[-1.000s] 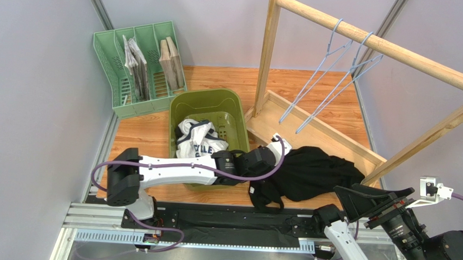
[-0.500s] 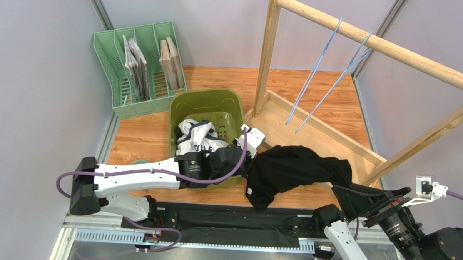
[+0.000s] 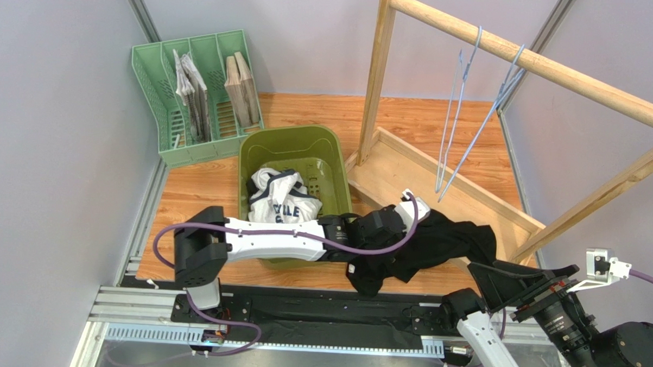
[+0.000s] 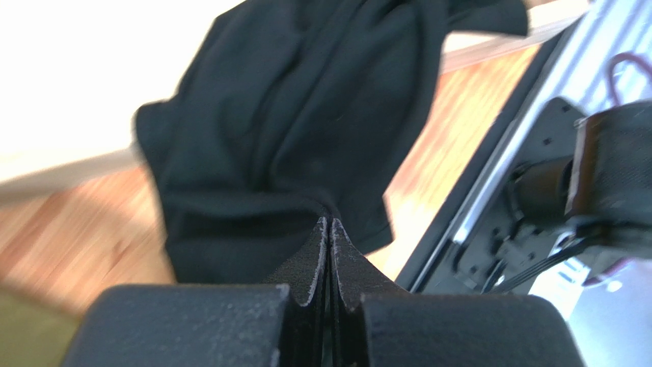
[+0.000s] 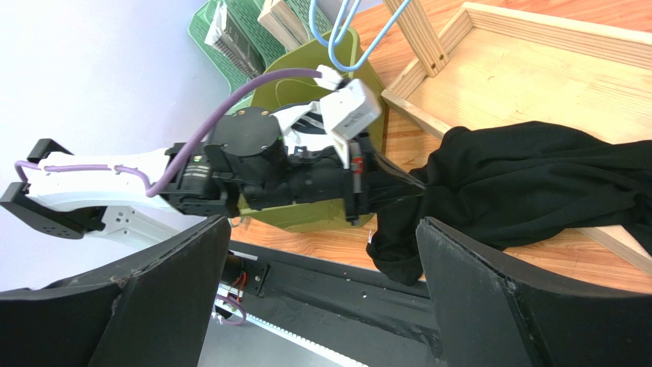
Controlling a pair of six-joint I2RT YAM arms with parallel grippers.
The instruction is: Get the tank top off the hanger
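The black tank top [image 3: 454, 237] lies crumpled across the front edge of the wooden rack's base and the table, off the hangers. My left gripper [image 3: 418, 234] is shut on a fold of it at its left side; the pinch shows in the left wrist view [image 4: 329, 223] with the cloth [image 4: 306, 115] spread beyond. Two empty light-blue hangers [image 3: 453, 115] hang from the wooden rail [image 3: 546, 67]. My right gripper [image 3: 520, 288] is open and empty at the near right; its view shows the top [image 5: 536, 176] and the left gripper [image 5: 419, 186].
A green basket [image 3: 249, 160] holding a white garment [image 3: 276, 200] stands left of the top, under the left arm. A green file rack [image 3: 157, 92] with papers is at the back left. The wooden rack's base [image 3: 420, 174] and post [image 3: 377, 71] are to the right.
The left gripper pulled the tank top left toward the basket, then moved back right while the top stayed about where it was. The hangers swung and now hang nearly straight down.
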